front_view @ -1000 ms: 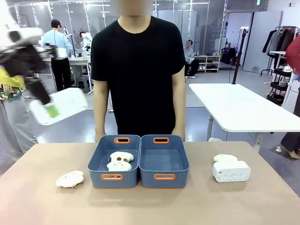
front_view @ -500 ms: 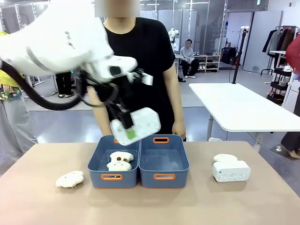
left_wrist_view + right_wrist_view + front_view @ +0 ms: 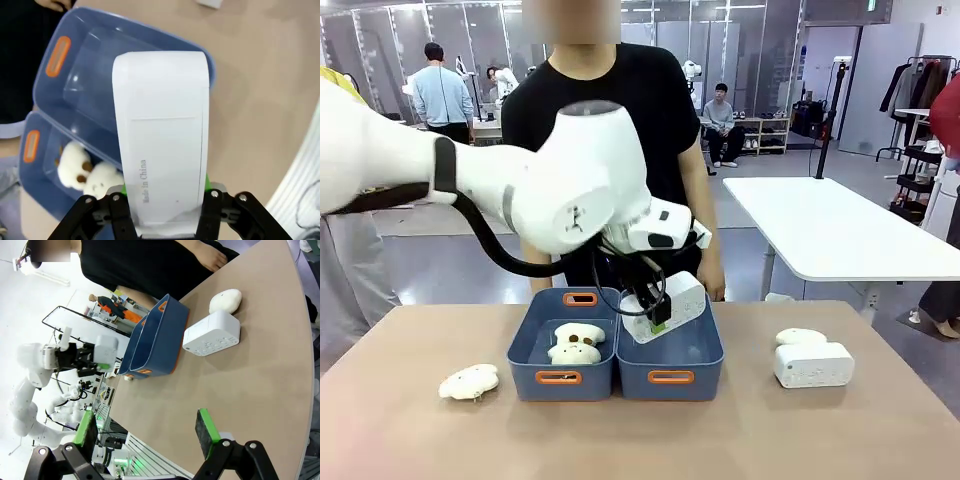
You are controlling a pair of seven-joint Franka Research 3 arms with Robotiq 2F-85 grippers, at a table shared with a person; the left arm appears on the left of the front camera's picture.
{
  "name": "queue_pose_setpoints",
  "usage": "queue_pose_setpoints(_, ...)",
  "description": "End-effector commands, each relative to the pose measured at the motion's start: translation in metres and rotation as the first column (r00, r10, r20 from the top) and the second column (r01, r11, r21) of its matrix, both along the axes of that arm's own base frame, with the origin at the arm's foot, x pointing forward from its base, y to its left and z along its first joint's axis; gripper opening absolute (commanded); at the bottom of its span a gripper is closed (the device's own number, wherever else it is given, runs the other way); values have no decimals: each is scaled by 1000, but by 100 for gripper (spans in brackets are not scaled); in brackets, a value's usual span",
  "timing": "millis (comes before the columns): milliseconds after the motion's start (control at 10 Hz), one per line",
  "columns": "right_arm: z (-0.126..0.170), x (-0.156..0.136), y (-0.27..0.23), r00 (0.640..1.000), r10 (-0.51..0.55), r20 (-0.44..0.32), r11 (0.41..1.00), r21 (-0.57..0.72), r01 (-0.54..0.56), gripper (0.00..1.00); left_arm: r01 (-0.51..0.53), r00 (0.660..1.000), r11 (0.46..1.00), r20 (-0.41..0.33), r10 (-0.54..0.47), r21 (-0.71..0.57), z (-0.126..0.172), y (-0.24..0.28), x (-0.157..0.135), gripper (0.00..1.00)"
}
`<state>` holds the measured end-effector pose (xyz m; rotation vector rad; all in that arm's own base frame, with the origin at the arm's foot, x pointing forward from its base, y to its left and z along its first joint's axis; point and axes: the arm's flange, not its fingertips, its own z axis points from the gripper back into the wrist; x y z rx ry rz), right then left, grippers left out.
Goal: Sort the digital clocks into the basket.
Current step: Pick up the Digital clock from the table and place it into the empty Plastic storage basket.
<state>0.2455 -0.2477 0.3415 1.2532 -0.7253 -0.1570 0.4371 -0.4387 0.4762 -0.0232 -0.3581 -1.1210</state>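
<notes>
**Two clocks, one hanging over the basket**

One white, rounded plastic digital clock (image 3: pixel 160 130) is clamped at its end by the left gripper (image 3: pixel 658 318). The green pads press on its two broad faces. It hangs tilted over the empty blue plastic basket (image 3: pixel 712 340) with the orange-rimmed handle slots. From the front I can't quite tell whether its low corner is already below the basket's rim.

The shell looks hard and smooth. I'd guess it is light and stiff, and a bit slick against the pads. An end grip like this leaves most of the body cantilevered, so a short drop seems wiser than a long one.

The second clock (image 3: pixel 813 365) lies on the table well to the right of the basket, buttons showing. A cream plush toy (image 3: pixel 800 337) sits touching or just behind it. Squeezing across the flat long faces, clear of the buttons and the toy, looks the safest hold. The right gripper (image 3: pixel 146 432) hovers over the table's near edge on that side, its jaws spread wide and holding nothing.

A twin bin (image 3: pixel 525 350) stands against the basket's left wall and holds two more plush toys (image 3: pixel 576 343). A third plush (image 3: pixel 469 381) lies further left on the table. The tan matte table (image 3: pixel 740 440) is flat. A person (image 3: pixel 620 110) in a black shirt stands just behind the basket. A white table (image 3: pixel 840 225) stands beyond it to the right, in an open workshop.
</notes>
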Motion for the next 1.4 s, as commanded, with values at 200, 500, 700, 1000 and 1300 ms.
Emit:
queue_pose_setpoints(200, 2, -1, -1, 1000, 3, 12, 1000, 2, -3, 100, 47, 997, 999, 62, -47, 5, -39, -26, 40, 51)
queue_pose_setpoints(500, 2, -1, -1, 1000, 3, 12, 1000, 2, -3, 100, 33, 999, 999, 35, -33, 26, -59, -18, 50, 51)
queue_pose_setpoints(700, 2, -1, -1, 1000, 3, 12, 1000, 2, -3, 100, 31, 999, 1000, 8, -31, -1, -55, -18, 52, 70)
queue_pose_setpoints(1000, 2, -1, -1, 1000, 3, 12, 1000, 2, -3, 100, 7, 1000, 1000, -26, -7, -10, -43, -8, 64, 100)
queue_pose_setpoints(1300, 2, -1, -1, 1000, 3, 12, 1000, 2, -3, 100, 8, 1000, 1000, 19, -8, -10, -50, -14, 59, 100)
